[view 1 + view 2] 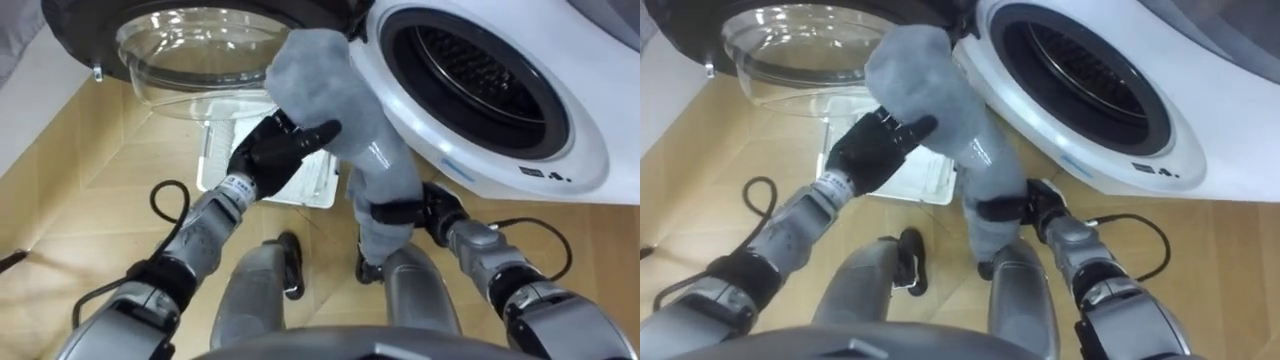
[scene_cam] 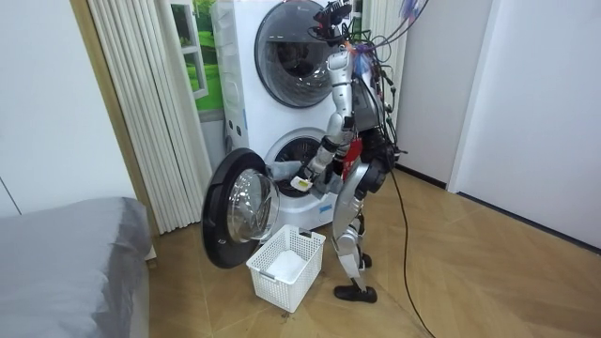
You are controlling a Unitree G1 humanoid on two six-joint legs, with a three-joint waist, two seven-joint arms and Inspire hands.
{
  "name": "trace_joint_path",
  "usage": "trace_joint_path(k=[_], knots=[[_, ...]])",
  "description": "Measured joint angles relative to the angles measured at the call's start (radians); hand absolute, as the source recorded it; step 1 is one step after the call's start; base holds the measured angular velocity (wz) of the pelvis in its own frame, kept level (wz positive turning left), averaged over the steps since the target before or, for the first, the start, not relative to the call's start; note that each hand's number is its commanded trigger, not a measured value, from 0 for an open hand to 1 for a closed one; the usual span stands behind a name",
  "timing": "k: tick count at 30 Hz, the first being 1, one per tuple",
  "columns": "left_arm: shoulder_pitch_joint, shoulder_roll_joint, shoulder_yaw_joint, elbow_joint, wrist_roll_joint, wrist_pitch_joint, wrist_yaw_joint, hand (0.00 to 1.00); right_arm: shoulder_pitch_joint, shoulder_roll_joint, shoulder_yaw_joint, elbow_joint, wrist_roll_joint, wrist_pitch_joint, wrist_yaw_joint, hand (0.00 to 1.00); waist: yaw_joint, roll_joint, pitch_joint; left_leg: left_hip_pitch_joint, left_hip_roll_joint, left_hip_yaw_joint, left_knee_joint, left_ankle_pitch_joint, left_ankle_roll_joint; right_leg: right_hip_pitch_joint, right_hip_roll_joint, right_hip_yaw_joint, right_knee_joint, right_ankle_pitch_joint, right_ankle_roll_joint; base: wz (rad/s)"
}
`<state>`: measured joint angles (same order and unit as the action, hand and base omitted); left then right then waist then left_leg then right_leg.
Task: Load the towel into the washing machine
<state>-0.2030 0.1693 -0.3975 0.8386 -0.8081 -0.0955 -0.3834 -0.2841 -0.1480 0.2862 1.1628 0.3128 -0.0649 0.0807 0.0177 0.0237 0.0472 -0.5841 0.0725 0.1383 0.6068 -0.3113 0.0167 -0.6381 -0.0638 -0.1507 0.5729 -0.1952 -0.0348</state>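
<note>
A grey towel [image 1: 330, 100] hangs bunched between my two hands, just in front of the washing machine's round drum opening [image 1: 480, 80]. My left hand [image 1: 275, 150] is open by its middle on the left, fingers spread beside the cloth. Lower down, my right hand [image 1: 425, 212] is curled round the towel's bottom end. The towel's top reaches up to the drum's left rim, outside the opening. In the room view I stand close before the lower machine [image 2: 296, 155] with both arms forward.
The machine's glass door [image 1: 190, 50] stands swung open on my left. A white laundry basket [image 2: 286, 268] sits on the wooden floor below it, beside my feet. A second machine [image 2: 296, 52] is stacked above, and a grey bed [image 2: 66, 253] lies at the room view's left.
</note>
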Motion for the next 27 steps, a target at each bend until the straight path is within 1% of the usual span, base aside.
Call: trace_joint_path(k=[1,2,3,5,8,9,12,14,16,17,19,21,23,27], knots=[[0.003,0.001,0.0,0.006,0.033,0.0,0.012,0.0,0.0,-0.002,-0.008,0.0,0.012,0.0,-0.008,1.0,0.003,0.0,0.0,-0.001,0.0,0.002,-0.001,0.0,0.0,-0.002,-0.001,-0.001,0.001,0.0,0.0,-0.06],[0.014,-0.003,0.0,0.007,0.091,0.001,0.039,0.0,0.0,-0.004,-0.027,0.001,0.05,0.0,-0.025,1.0,0.008,0.0,0.0,-0.003,-0.001,0.006,-0.002,0.001,0.001,-0.008,-0.004,-0.004,0.003,0.0,0.0,-0.06],[0.02,-0.004,0.0,0.006,0.118,0.001,0.05,0.0,0.0,-0.004,-0.038,0.002,0.07,0.0,-0.034,1.0,0.01,0.0,0.0,-0.003,-0.001,0.009,-0.003,0.001,0.002,-0.01,-0.004,-0.004,0.004,0.0,0.0,-0.07],[0.034,-0.004,0.001,0.015,0.216,0.0,0.089,0.0,-0.001,-0.01,-0.083,0.011,0.153,0.0,-0.056,1.0,0.01,0.0,0.0,-0.002,-0.001,0.013,-0.008,0.003,0.002,-0.011,-0.005,-0.002,0.003,0.0,0.0,-0.02],[0.034,-0.003,0.017,0.049,0.298,0.0,0.131,0.0,-0.006,-0.017,-0.153,0.009,0.212,0.0,-0.092,1.0,0.005,0.0,-0.0001,0.001,-0.003,0.014,-0.011,0.006,0.002,-0.01,-0.009,0.004,0.001,0.0,0.0,0.0],[0.035,-0.003,0.021,0.052,0.304,0.0,0.139,0.0,-0.009,-0.019,-0.158,0.009,0.225,0.0,-0.101,1.0,0.006,-0.001,-0.0001,0.001,-0.004,0.014,-0.011,0.007,0.002,-0.01,-0.01,0.006,0.002,0.0,0.0,0.0],[0.039,-0.007,0.023,0.066,0.341,-0.002,0.181,0.0,-0.022,-0.027,-0.163,0.007,0.256,-0.001,-0.144,1.0,0.005,-0.003,-0.0004,0.009,-0.018,0.015,-0.022,0.02,0.006,-0.01,-0.018,0.008,0.003,0.001,0.002,0.06],[0.049,-0.018,0.023,0.068,0.353,-0.007,0.218,0.0,-0.027,-0.023,-0.163,0.008,0.284,-0.001,-0.179,1.0,0.004,-0.004,0.0002,0.013,-0.025,0.015,-0.03,0.026,0.009,-0.009,-0.025,0.008,0.002,0.002,0.004,0.06],[0.057,-0.025,0.023,0.081,0.368,-0.012,0.239,0.0,-0.031,-0.023,-0.166,0.006,0.292,-0.001,-0.208,1.0,0.003,-0.005,0.0006,0.014,-0.029,0.015,-0.031,0.028,0.011,-0.01,-0.03,0.009,0.0,0.003,0.006,0.0],[0.061,-0.026,0.023,0.09,0.376,-0.013,0.25,0.0,-0.031,-0.023,-0.173,-0.001,0.321,-0.001,-0.231,1.0,0.003,-0.005,0.0008,0.012,-0.03,0.015,-0.031,0.029,0.013,-0.011,-0.031,0.01,-0.001,0.004,0.008,0.0],[0.064,-0.022,0.025,0.09,0.382,-0.014,0.268,0.0,-0.033,-0.024,-0.189,-0.011,0.357,-0.001,-0.272,1.0,0.001,-0.006,0.0003,0.005,-0.032,0.015,-0.028,0.03,0.015,-0.015,-0.033,0.01,0.0,0.006,0.011,0.02],[0.08,-0.02,0.041,0.094,0.388,-0.016,0.279,0.0,-0.041,-0.025,-0.2,-0.017,0.387,-0.002,-0.315,1.0,0.002,-0.009,0.0001,-0.005,-0.034,0.019,-0.026,0.032,0.018,-0.028,-0.035,0.012,0.003,0.009,0.014,0.0],[0.088,-0.013,0.044,0.102,0.388,-0.016,0.294,0.0,-0.051,-0.025,-0.217,-0.024,0.436,-0.01,-0.364,1.0,0.0,-0.009,-0.0002,-0.021,-0.034,0.023,-0.023,0.034,0.022,-0.044,-0.038,0.012,0.01,0.011,0.016,0.02],[0.098,-0.003,0.044,0.105,0.389,-0.016,0.313,0.0,-0.052,-0.025,-0.234,-0.032,0.519,-0.013,-0.412,1.0,-0.006,-0.011,-0.0008,-0.036,-0.034,0.023,-0.014,0.035,0.024,-0.054,-0.04,0.012,0.02,0.012,0.017,0.06]])
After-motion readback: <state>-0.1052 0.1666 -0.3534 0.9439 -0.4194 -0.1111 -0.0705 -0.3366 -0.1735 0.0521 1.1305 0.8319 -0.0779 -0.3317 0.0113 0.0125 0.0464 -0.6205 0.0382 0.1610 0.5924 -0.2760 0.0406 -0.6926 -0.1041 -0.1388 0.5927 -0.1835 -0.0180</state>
